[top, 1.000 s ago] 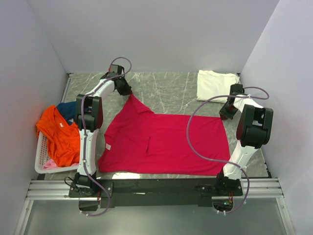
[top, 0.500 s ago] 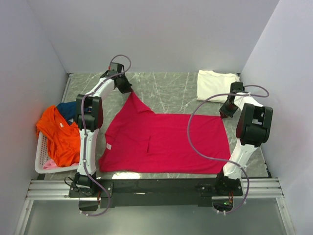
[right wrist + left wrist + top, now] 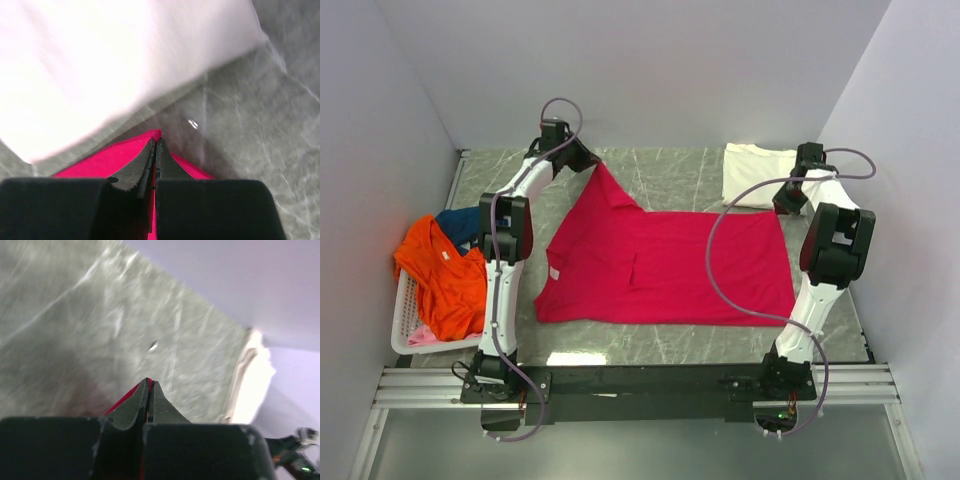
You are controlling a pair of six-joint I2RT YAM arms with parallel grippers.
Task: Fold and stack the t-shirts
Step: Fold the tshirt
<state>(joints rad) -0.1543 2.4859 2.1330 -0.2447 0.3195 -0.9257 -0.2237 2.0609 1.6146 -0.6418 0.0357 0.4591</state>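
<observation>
Shows, from above, a crimson-pink t-shirt [image 3: 660, 265] spread across the middle of a grey marbled table [image 3: 670, 180], with its small white neck label [image 3: 556, 272] near the left edge. Shows the left gripper [image 3: 588, 160] at the far left, pressed together on the shirt's far-left corner, which is drawn out into a point toward it. Confirms, in the left wrist close-up, a sliver of red cloth pinched between the closed tips. Shows the right gripper [image 3: 783, 203] at the far right, likewise pinching the shirt's far-right corner, with red fabric caught between its closed tips in the right wrist close-up. Places a folded cream-white t-shirt [image 3: 760, 172] at the table's far right corner, just beyond that gripper. Places an orange t-shirt [image 3: 445, 280] draped over a white slatted basket [image 3: 405, 320] at the left edge, with navy cloth [image 3: 455, 222] behind it and pale pink cloth [image 3: 423, 335] inside.
</observation>
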